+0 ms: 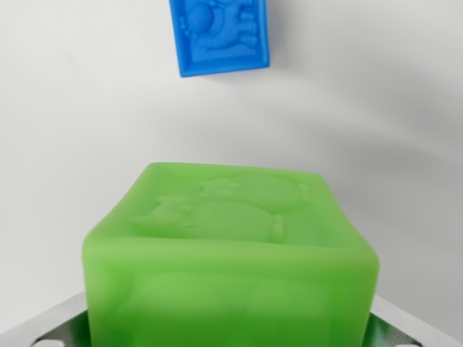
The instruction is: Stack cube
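Green cube [231, 267] clamped between metal fingers [58, 325], blue cube [219, 36] well beyond on white surface [72, 108].

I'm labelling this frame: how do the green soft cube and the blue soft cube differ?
The green soft cube fills the lower wrist view, out of focus; the blue soft cube sits at the top edge, cropped and sharper. The green one sits between the gripper's ridged metal fingers; the blue one lies free. Both carry embossed relief figures.

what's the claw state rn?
Claw: closed on the green cube, fingers at both its sides. The blue cube lies apart, untouched.
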Action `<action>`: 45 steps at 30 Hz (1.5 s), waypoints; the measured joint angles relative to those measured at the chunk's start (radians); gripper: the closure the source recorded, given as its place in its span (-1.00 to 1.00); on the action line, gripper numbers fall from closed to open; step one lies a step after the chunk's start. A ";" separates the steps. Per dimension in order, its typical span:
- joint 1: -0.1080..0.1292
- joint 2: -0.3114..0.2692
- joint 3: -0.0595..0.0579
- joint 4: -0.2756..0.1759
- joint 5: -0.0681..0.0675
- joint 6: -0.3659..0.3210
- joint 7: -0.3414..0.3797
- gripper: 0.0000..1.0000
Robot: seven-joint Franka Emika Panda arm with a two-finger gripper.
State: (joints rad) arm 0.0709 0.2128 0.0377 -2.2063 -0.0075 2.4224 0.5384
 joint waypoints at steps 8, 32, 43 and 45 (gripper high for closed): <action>0.010 0.031 0.000 0.057 -0.001 -0.026 -0.007 1.00; 0.036 0.125 0.001 0.225 -0.004 -0.101 -0.030 1.00; 0.048 0.170 0.001 0.307 -0.006 -0.138 -0.041 1.00; 0.049 0.176 0.001 0.318 -0.006 -0.143 -0.042 1.00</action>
State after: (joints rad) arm 0.1200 0.3885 0.0390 -1.8879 -0.0135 2.2796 0.4962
